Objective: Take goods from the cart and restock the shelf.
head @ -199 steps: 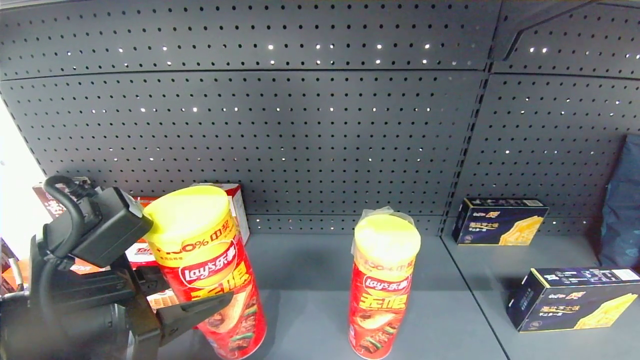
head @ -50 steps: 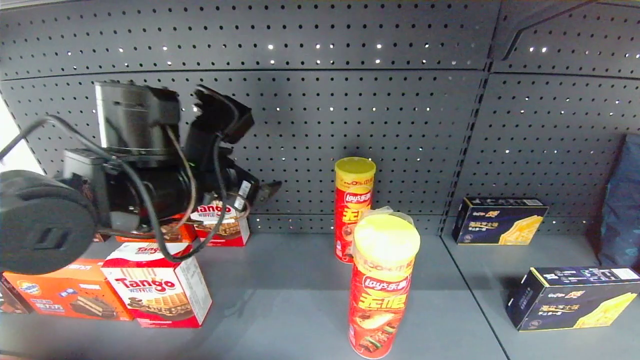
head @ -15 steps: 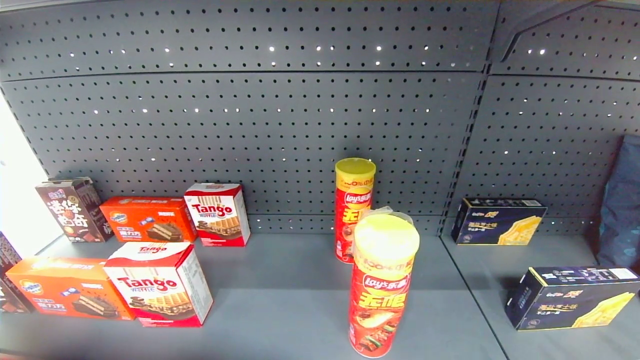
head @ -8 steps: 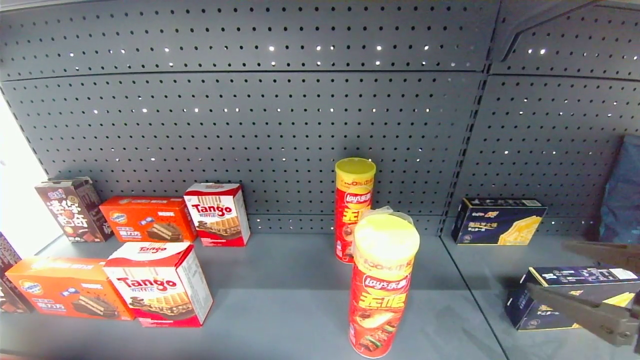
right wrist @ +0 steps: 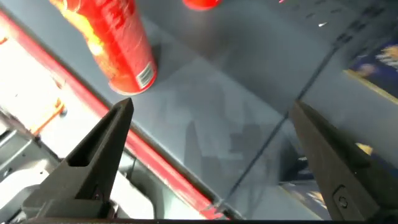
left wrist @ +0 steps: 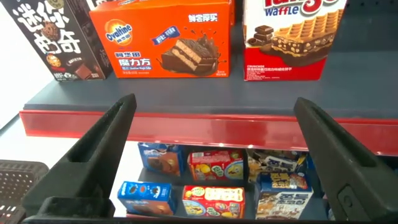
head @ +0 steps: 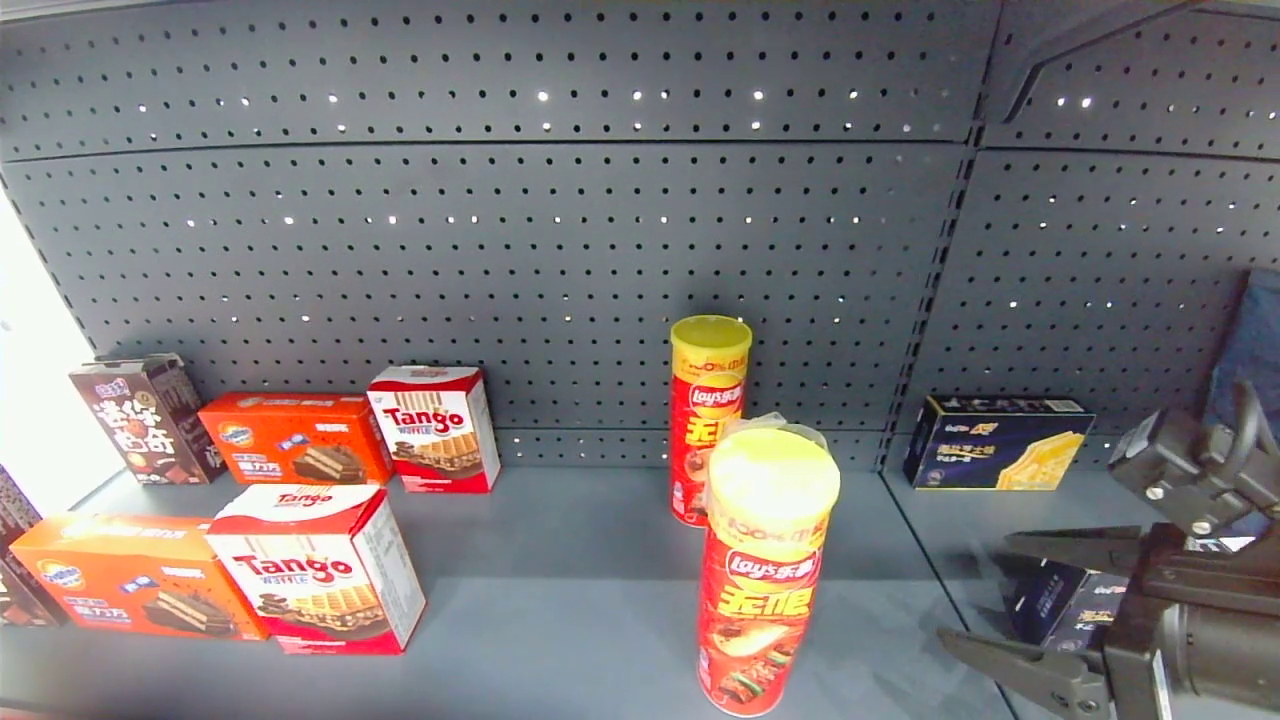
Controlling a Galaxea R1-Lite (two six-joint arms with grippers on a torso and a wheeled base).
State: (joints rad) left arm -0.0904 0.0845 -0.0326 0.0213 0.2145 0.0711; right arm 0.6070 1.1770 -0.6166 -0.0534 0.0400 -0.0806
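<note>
Two red chip cans with yellow lids stand upright on the grey shelf, one at the front and one behind it by the pegboard. My right gripper hangs open and empty at the shelf's front right, to the right of the front can, which the right wrist view has as beyond the right gripper. My left gripper is open and empty in front of the shelf's red front edge, below an orange box.
Wafer boxes and orange boxes fill the shelf's left. A dark blue box lies at the back right; another is partly hidden behind my right gripper. Goods sit on a lower shelf. A dark basket corner shows low down.
The left arm set a chip can at the back of the shelf and withdrew. Within the last second my right gripper came in from the lower right, open, and moved left over the front blue box.
</note>
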